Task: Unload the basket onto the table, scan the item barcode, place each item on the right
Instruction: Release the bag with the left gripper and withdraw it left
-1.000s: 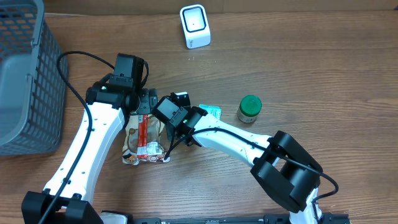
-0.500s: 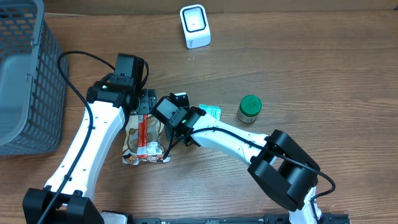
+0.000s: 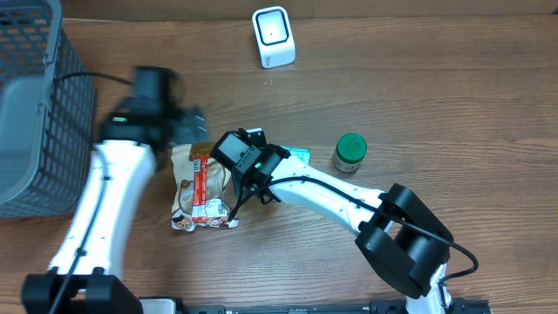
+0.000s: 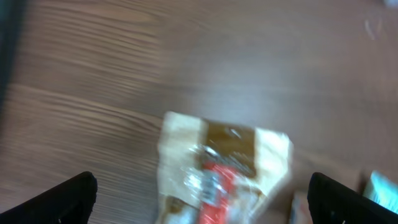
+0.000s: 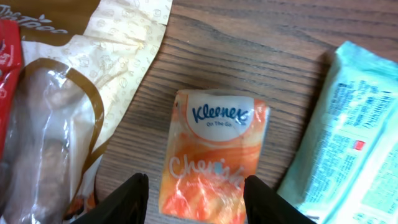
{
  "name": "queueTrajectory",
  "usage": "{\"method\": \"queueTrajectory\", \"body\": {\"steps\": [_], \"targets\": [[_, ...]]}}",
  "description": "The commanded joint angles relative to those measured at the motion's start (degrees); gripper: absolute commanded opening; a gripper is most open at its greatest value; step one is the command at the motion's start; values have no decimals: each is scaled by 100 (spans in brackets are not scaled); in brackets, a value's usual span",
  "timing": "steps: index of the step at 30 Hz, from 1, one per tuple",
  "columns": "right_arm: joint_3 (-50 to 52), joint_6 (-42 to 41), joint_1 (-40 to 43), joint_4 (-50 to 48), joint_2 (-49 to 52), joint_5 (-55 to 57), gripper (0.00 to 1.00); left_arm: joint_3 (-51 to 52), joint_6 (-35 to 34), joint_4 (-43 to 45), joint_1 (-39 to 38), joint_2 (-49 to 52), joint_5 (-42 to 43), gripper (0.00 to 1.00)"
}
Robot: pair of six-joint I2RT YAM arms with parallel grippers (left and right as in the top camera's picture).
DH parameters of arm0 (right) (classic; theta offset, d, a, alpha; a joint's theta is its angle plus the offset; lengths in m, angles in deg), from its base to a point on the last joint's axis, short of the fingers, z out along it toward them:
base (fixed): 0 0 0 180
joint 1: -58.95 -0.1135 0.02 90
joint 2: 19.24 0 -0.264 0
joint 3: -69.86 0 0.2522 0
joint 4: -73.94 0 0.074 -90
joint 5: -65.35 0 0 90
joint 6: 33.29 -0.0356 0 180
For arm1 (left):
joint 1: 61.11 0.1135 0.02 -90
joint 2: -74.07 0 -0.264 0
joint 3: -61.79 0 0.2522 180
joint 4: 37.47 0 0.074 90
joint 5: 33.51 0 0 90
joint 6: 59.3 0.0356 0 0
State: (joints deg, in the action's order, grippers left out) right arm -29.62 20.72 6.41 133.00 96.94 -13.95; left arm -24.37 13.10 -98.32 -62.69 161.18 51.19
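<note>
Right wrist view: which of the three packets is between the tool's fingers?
The orange Kleenex packet, flanked by the brown snack bag and the pale green packet.

Table [image 3: 436, 105]: you have brown wood grain filling the whole frame.
Basket [image 3: 35, 113]: grey mesh, at your upper left edge.
Scanner [image 3: 274, 37]: white, top centre, well apart from everything else.
Snack bag [image 3: 202, 194]: cream and brown with a red label, lying flat left of centre.
Tissue pack [image 5: 212, 152]: orange, just right of the bag.
Packet [image 5: 348, 137]: pale green, beside the tissue pack.
Jar [image 3: 350, 152]: green lid, upright, right of centre.
</note>
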Motion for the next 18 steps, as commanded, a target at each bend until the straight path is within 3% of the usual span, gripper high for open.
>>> {"method": "queueTrajectory", "body": {"steps": [1,7,11,18], "targets": [[-68,4,20,11,-291,17,52,-302,-188,68,1292,-175,1047,99],[-7,2,20,-125,-186,17,51,-271,-188,22,2833,-122,3097,99],[-7,2,20,-149,13,20,51,-232,-188,22,3049,-118,3233,99],[-7,0,13,-216,514,20,47,-232,-190,24,2750,-116,3213,99]]}}
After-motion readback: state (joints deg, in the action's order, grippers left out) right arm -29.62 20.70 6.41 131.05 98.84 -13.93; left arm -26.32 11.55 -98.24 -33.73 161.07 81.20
